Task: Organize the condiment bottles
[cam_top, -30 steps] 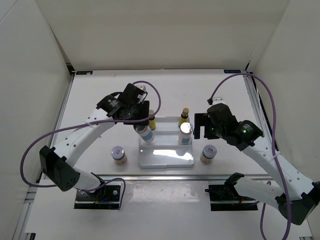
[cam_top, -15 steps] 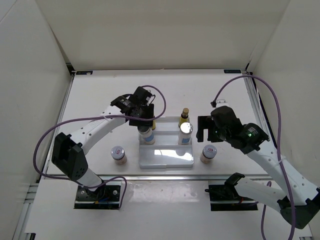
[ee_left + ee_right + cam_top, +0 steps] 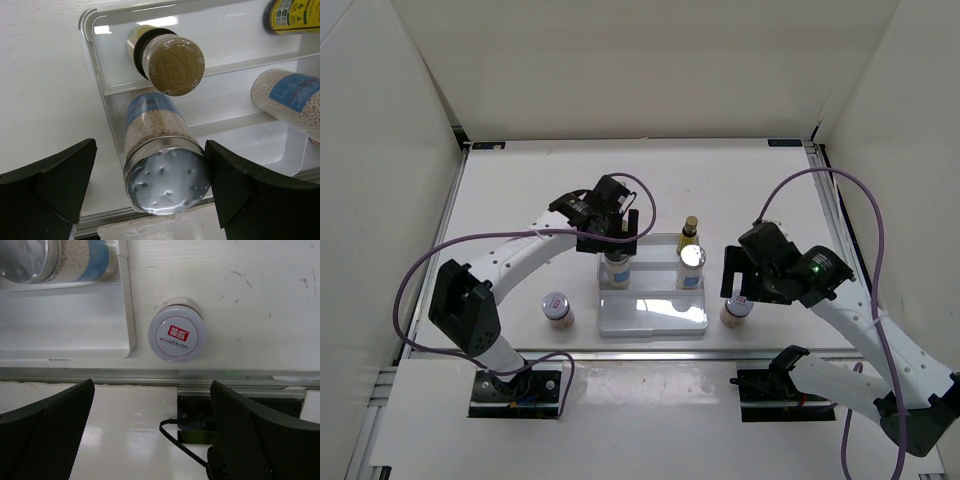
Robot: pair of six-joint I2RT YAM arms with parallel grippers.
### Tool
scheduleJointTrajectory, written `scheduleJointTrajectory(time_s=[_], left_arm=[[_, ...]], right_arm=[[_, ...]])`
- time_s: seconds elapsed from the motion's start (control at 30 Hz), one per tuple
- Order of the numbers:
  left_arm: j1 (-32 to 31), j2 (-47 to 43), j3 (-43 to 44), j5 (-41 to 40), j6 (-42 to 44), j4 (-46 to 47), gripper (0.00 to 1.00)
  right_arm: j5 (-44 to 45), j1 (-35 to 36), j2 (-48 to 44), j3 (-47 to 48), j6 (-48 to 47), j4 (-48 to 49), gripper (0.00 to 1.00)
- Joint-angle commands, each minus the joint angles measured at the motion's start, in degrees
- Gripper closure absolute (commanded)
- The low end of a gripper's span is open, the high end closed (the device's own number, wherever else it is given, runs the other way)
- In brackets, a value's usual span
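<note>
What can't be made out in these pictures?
Top view: left gripper largely hides the left amber bottle.
Top view: right gripper partly covers the right pinkish jar.
Left wrist view: top edge cuts off the right amber bottle.
Right wrist view: small print on the jar's lid is unreadable.

A translucent stepped tray (image 3: pixel 653 318) sits mid-table, its long side parallel to the metal rail (image 3: pixel 640 352) that runs along the near edge of the white table (image 3: pixel 520 190). Plain white walls (image 3: pixel 640 70) enclose the back and both sides. In the right wrist view, the tabletop beyond the tray's rounded corner bears faint dark scuffs (image 3: pixel 240 285)
</note>
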Motion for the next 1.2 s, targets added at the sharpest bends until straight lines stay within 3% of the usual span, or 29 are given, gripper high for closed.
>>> scheduleJointTrajectory(time_s=[0.0, 0.23, 0.4, 0.47, 0.67, 0.9, 1.0, 1.17], left_arm=[[-0.1, -3.8, 2.1, -2.1, -0.4, -1.0, 0.00], [-0.7, -18.3, 3.5, -9.1, -0.4, -3.1, 0.00], [-0.7, -30.0, -3.7, -20.6, -1.5, -3.9, 0.00], [1.3, -32.3, -6.6, -20.6, -1.0, -4.6, 0.00], [3.9, -31.4, -9.1, -22.5, -0.4, -9.2, 0.00], [5.9, -26.4, -6.0, -23.3, -1.6, -11.0, 0.00], [7.6, -28.8, -6.0, -22.8, -1.6, -11.0, 0.02], [8.2, -35.4, -7.7, -24.0, -2.1, -10.5, 0.02]], right_arm=[[0.7, -0.1, -1.3, -1.4, 6.5, -2.2, 0.00], [2.1, -0.1, 1.5, -6.7, 12.0, -1.1, 0.00], [4.1, -0.1, 3.9, -9.6, 14.9, 2.0, 0.00], [4.6, -0.6, 4.8, -10.3, 14.9, 3.5, 0.00], [1.6, -3.9, 9.2, -13.1, 12.8, 9.0, 0.00], [-0.8, -7.3, 12.1, -14.3, 10.1, 14.4, 0.04], [-1.8, -7.8, 12.1, -14.3, 10.1, 15.0, 0.14], [-1.8, -7.8, 10.9, -14.3, 12.1, 13.5, 0.41]])
